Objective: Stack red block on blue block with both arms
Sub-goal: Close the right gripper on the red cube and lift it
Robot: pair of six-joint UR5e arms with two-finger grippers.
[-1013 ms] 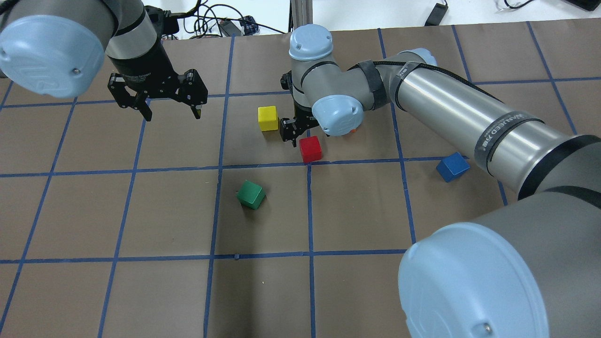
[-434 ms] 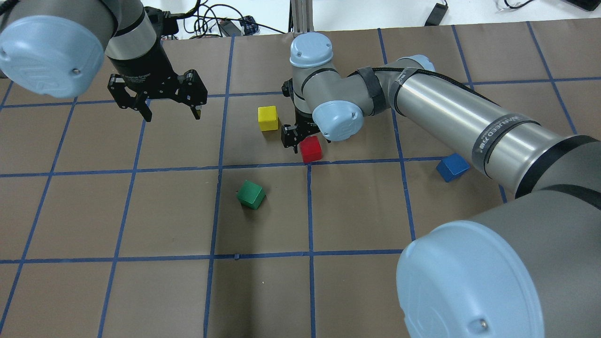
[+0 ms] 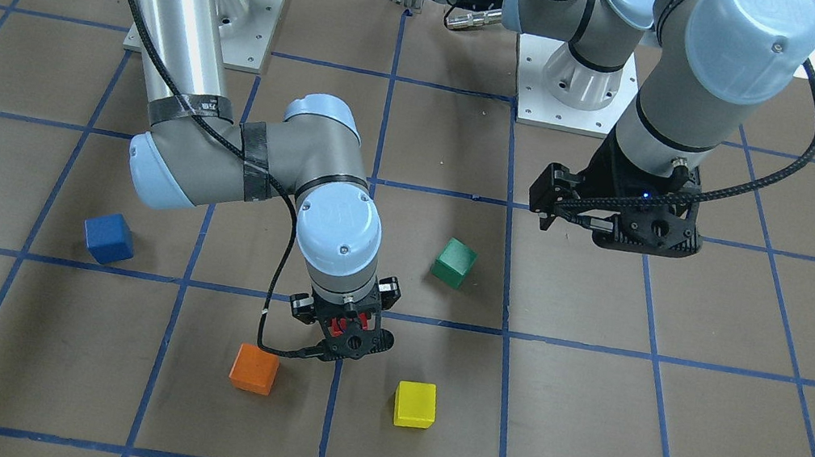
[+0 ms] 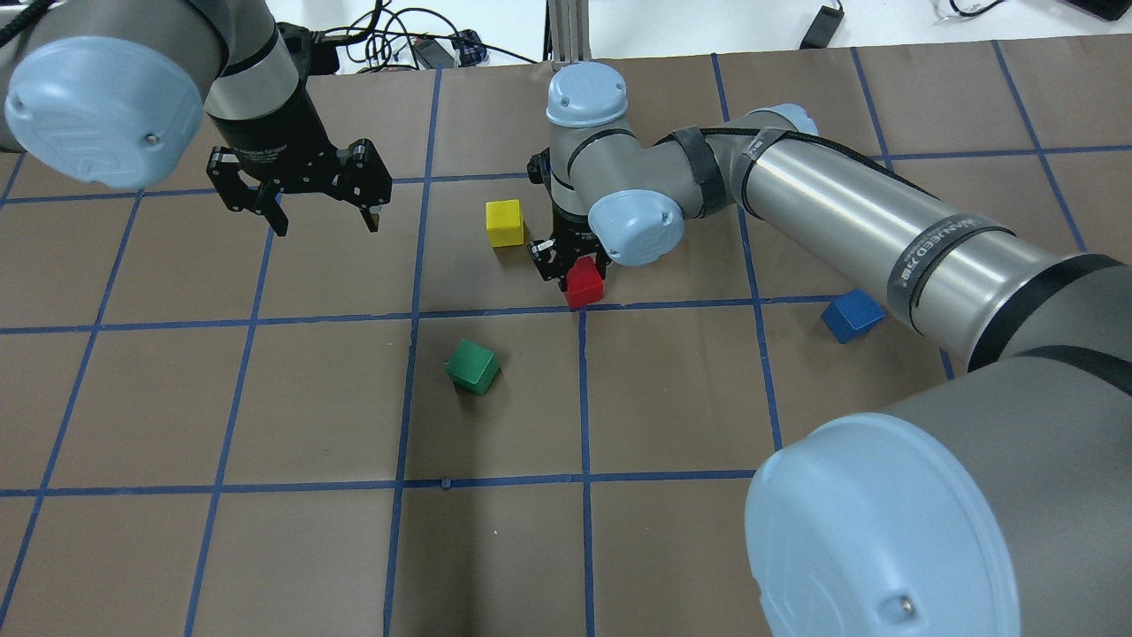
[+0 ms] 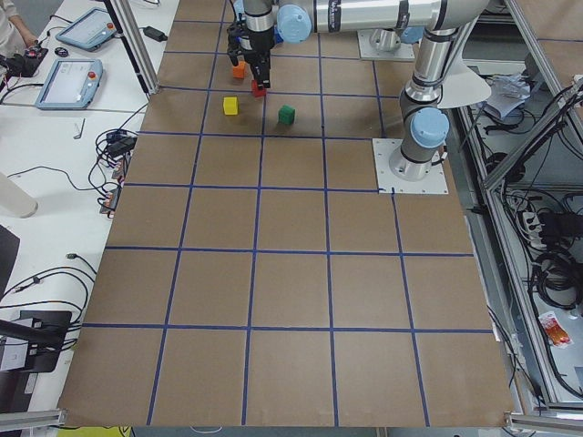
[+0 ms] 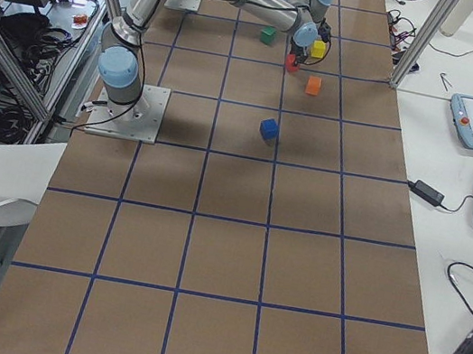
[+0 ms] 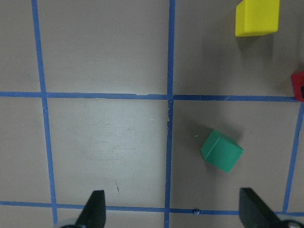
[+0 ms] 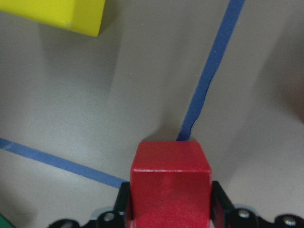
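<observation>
The red block (image 4: pixel 585 283) sits at a blue tape crossing near the table's middle. My right gripper (image 4: pixel 577 268) has come down over it, and the right wrist view shows the red block (image 8: pixel 171 185) between the two black fingers, not yet gripped. From the front the red block (image 3: pixel 337 325) shows only as a sliver inside the right gripper (image 3: pixel 346 331). The blue block (image 4: pixel 852 314) lies apart on the right, beside my right forearm; it also shows in the front view (image 3: pixel 108 238). My left gripper (image 4: pixel 323 217) hangs open and empty above the table at the far left.
A yellow cube (image 4: pixel 505 222) stands close to the red block, on its far left. A green cube (image 4: pixel 473 366) lies tilted, nearer the robot. An orange cube (image 3: pixel 254 369) sits beyond the right gripper, hidden by the wrist in the overhead view.
My right gripper moved from beside the red block onto it and its fingers are closing toward its sides. The left gripper shifted slightly and stayed open.
</observation>
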